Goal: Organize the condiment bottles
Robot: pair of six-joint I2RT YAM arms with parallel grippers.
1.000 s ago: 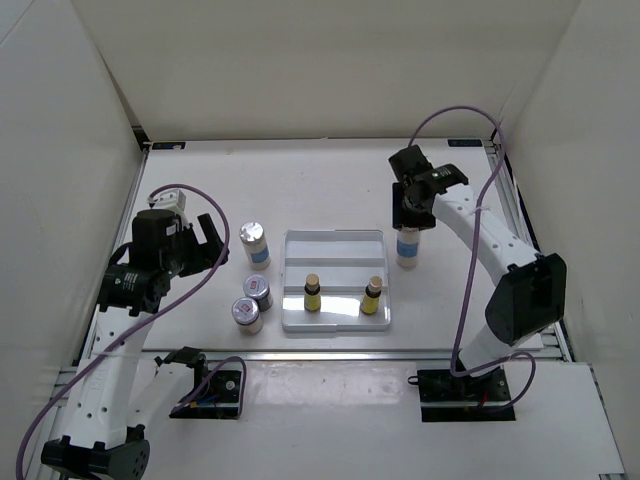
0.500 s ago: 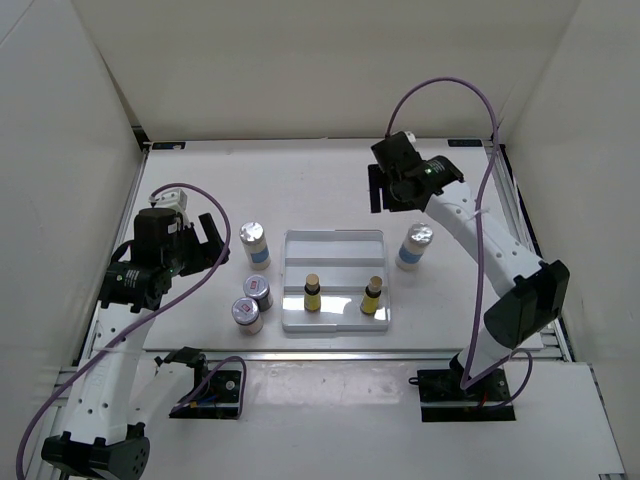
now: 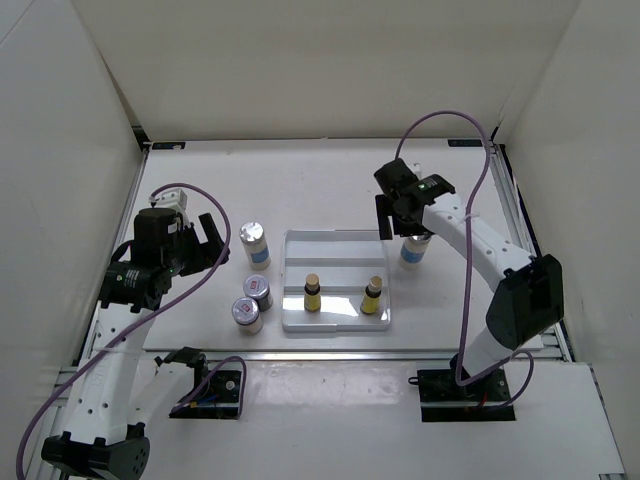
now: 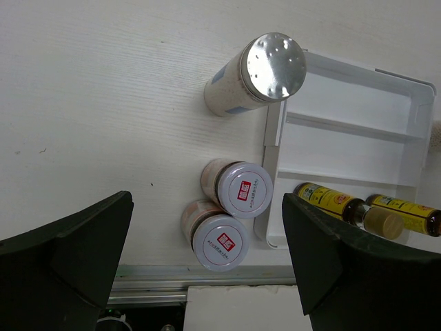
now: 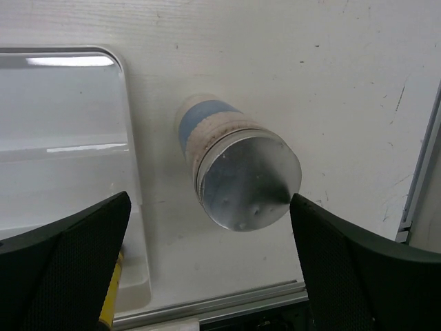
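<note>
Your right gripper (image 5: 210, 200) is hanging open, half-hiding from overhead the glossy, silver-lidded shaker jar (image 3: 411, 256) at the tray's (image 3: 335, 236) 2 o'clock. Your left gripper (image 4: 207, 200) is gaping empty too.

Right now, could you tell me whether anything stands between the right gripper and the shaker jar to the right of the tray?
Nothing visible does: the right gripper is open just above the shaker jar, and the right wrist view shows the jar's top unobstructed.
</note>
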